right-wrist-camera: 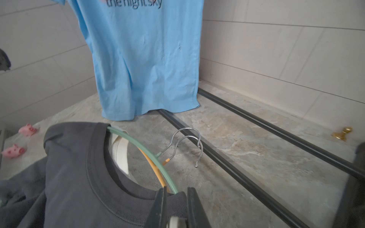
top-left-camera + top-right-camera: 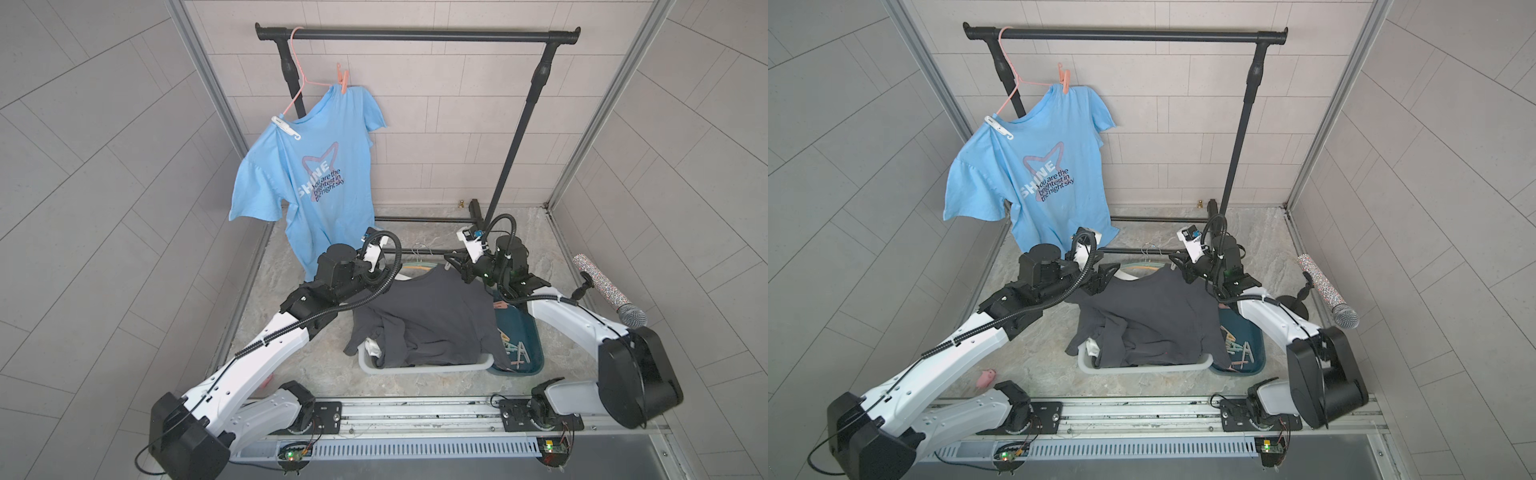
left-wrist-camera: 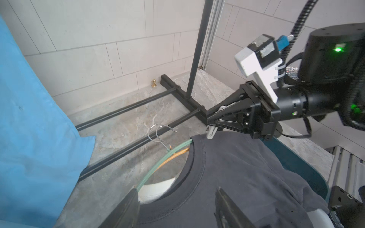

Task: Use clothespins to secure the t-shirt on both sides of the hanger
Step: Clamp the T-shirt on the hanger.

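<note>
A robotics lab cell staged as a laundry corner. Tile-look wall panels (image 2: 104, 208) in aluminium framing (image 2: 215, 104) enclose a black garment rack (image 2: 415, 35), a laundry basket (image 2: 415, 368) and rail-mounted arms (image 2: 270, 336).

Matt cloth t-shirt (image 3: 237, 177), glossy metal hanger hooks (image 1: 199, 140)

The left arm (image 2: 270, 336) and the right arm (image 2: 573, 320) are both showing smooth white link shells joined by chunky black motor housings (image 2: 512, 247), with a black ribbed cable conduit (image 3: 301, 18) running along each. The right gripper (image 3: 209, 120) is showing black, triangular, ribbed fingers (image 3: 221, 123), behind which a white camera bracket (image 3: 256, 65) is carrying a blue plug (image 3: 281, 42), while a green light (image 3: 338, 49) is glowing on the round black housing (image 3: 325, 35). Black base plates (image 2: 328, 415) are showing silver screws beside small green-lit circuit boards (image 2: 291, 455).
</note>
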### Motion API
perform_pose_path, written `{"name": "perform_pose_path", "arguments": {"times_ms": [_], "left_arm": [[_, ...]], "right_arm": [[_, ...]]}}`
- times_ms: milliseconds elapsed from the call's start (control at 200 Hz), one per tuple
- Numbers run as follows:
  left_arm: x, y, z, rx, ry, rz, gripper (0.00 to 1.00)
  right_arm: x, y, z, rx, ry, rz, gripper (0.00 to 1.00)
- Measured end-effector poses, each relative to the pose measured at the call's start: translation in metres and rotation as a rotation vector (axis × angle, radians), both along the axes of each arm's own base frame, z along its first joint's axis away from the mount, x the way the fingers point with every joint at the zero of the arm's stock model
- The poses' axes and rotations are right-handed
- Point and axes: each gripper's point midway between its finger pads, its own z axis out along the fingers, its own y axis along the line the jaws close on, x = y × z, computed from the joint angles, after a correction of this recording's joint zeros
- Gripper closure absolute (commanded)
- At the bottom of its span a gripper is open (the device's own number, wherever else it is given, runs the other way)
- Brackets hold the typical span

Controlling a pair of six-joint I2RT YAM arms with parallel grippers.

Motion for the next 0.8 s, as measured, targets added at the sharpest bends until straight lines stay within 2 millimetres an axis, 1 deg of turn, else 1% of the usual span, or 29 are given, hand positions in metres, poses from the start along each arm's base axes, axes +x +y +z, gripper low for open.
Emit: {"name": "perform_pose_path", "arguments": {"times_ms": [50, 145, 315, 500, 585, 801], "left_arm": [[-0.001, 0.000, -0.004, 0.001, 0.008, -0.005, 0.35], [-0.002, -0.001, -0.007, 0.000, 0.010, -0.012, 0.35], [-0.004, -0.001, -0.014, -0.001, 0.017, -0.022, 0.36], [-0.003, -0.002, -0.012, -0.004, 0.010, -0.026, 0.35], [-0.003, -0.001, -0.012, 0.003, 0.004, -0.026, 0.35], [-0.002, 0.000, -0.012, 0.018, -0.010, -0.024, 0.35]], "right_arm": [[0.003, 0.003, -0.004, -0.006, -0.017, 0.038, 1.00], [0.009, 0.007, -0.004, -0.005, -0.066, 0.095, 1.00], [0.015, 0.001, 0.009, -0.003, -0.153, 0.130, 1.00], [0.012, -0.001, 0.013, 0.005, -0.181, 0.162, 1.00], [0.009, -0.002, 0.007, 0.002, -0.173, 0.174, 1.00], [0.002, -0.007, -0.014, -0.063, -0.140, 0.203, 1.00]]}}
